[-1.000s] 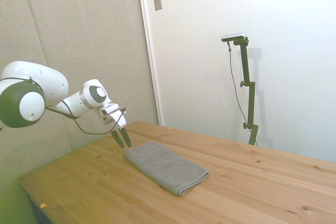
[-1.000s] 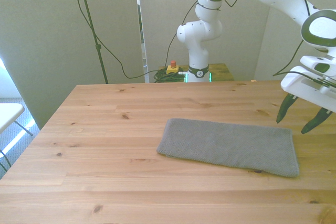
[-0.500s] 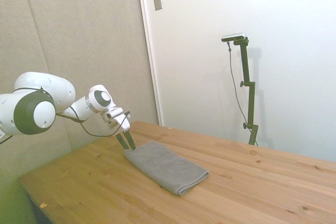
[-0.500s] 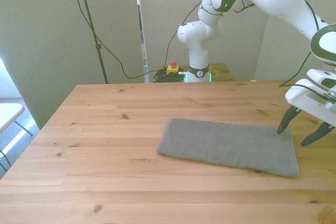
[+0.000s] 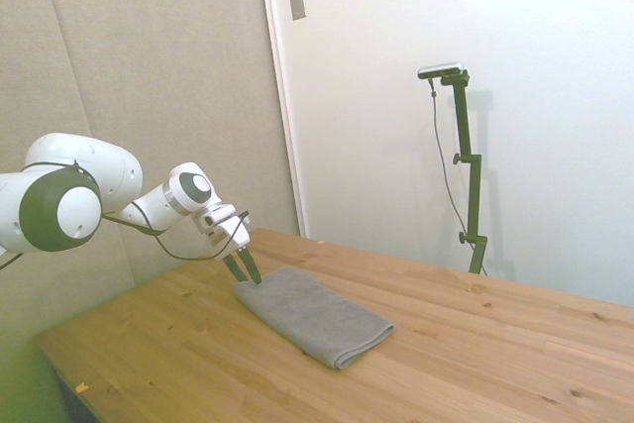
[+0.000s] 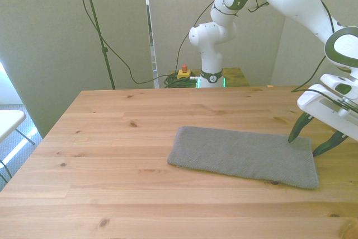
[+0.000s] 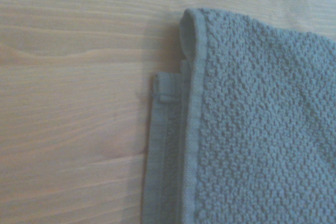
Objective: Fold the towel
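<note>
**Towel, folded, grey — gripper at its short end**

Towel (image 6: 244,157): 1 oblong pad lying flat on the desk (image 6: 112,138), toward the front view's right, clear of every desk edge. Wrist view: hemmed corner (image 7: 191,24), with a lower layer's hem (image 7: 163,145) jutting past the top layer.

Gripper (image 6: 307,143): fingers spread apart, holding nothing, tips down at the towel's short end, 1 fingertip at its far corner.

Open room: bare wood across the desk's other half and along the near edge.
</note>
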Controlling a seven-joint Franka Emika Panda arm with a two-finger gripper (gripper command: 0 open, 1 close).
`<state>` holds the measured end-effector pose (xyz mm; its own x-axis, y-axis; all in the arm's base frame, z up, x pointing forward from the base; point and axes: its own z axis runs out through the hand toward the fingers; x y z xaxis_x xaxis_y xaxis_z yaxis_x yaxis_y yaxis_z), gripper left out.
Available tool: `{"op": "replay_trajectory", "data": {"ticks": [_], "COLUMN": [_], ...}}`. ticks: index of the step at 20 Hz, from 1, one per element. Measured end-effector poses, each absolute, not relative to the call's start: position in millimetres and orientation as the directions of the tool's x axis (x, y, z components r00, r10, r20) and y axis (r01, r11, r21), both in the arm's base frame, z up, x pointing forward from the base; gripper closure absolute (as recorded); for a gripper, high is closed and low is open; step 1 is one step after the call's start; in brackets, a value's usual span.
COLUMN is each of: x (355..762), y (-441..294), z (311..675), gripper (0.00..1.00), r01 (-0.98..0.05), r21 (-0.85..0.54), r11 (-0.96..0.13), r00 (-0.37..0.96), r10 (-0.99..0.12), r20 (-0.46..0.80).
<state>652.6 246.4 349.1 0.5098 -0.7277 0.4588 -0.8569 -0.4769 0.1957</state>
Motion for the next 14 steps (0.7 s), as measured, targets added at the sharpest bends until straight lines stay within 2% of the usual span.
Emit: {"op": "replay_trajectory", "data": {"ticks": [14], "x": [644.7], "y": [243.6], "z": [339.9], "gripper": [1.0], "r01": [-0.848], "r21": [0.195], "r11": [-0.494], "r00": [0.524], "r10": [-0.723], "r20": [0.45]}}
